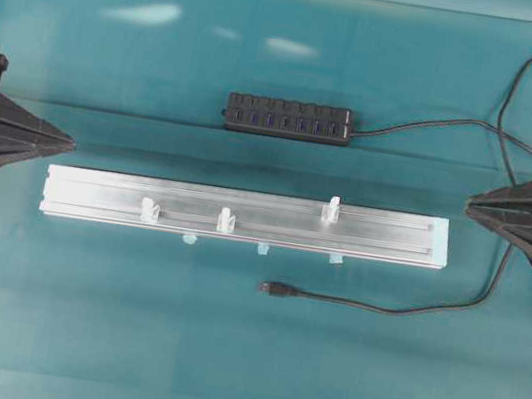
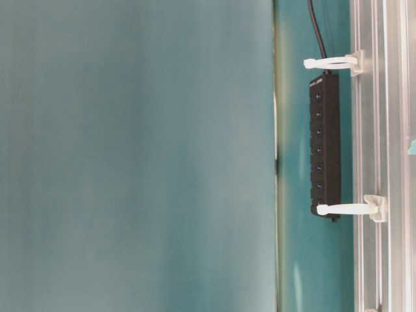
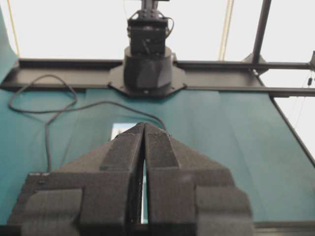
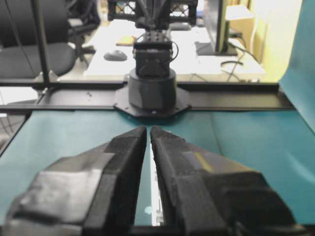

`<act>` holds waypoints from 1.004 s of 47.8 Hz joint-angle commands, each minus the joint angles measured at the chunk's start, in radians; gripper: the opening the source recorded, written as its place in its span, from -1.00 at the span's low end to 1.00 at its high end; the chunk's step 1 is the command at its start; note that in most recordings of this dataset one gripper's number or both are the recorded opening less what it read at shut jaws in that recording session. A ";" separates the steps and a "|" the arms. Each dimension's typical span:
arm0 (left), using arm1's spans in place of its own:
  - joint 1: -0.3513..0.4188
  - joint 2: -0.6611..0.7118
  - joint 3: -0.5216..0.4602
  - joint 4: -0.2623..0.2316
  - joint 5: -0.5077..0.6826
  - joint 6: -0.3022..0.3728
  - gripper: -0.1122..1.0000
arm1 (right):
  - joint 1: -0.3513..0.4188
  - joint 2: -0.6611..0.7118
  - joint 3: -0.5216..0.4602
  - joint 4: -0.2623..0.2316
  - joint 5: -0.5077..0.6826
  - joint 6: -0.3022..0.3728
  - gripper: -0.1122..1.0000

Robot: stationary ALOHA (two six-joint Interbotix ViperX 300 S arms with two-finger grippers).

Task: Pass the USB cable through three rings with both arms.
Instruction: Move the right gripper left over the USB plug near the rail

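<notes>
The USB cable's black plug [image 1: 275, 288] lies on the teal cloth just in front of the silver rail [image 1: 245, 206]. Its cord [image 1: 401, 306] runs right and curls up past the right arm. Three whitish rings stand on the rail: left [image 1: 150, 210], middle [image 1: 225, 219] and right [image 1: 331, 210]. Two of them show in the table-level view [image 2: 331, 62] [image 2: 348, 209]. My left gripper [image 1: 72, 141] [image 3: 144, 126] hovers off the rail's left end, shut and empty. My right gripper [image 1: 469, 203] [image 4: 148, 129] sits off the rail's right end, fingers together, holding nothing.
A black multi-port hub [image 1: 287, 119] [image 2: 325, 146] lies behind the rail, its cord [image 1: 429, 126] trailing right. Pale-blue tape tabs [image 1: 261, 249] stick out along the rail's front edge. Black cords [image 3: 47, 105] loop near the right arm's base [image 3: 147, 73].
</notes>
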 commanded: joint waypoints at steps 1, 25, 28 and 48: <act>-0.005 0.025 -0.069 0.006 0.002 -0.008 -0.76 | 0.003 0.012 -0.018 0.011 -0.003 0.005 -0.80; -0.018 0.126 -0.173 0.006 0.135 -0.009 -0.76 | 0.005 0.107 -0.170 0.037 0.284 0.132 -0.98; -0.021 0.126 -0.178 0.006 0.158 -0.008 -0.76 | 0.003 0.118 -0.181 0.037 0.316 0.132 -0.98; 0.006 0.124 -0.207 0.006 0.307 -0.014 -0.74 | 0.005 0.275 -0.305 0.037 0.494 0.167 -0.94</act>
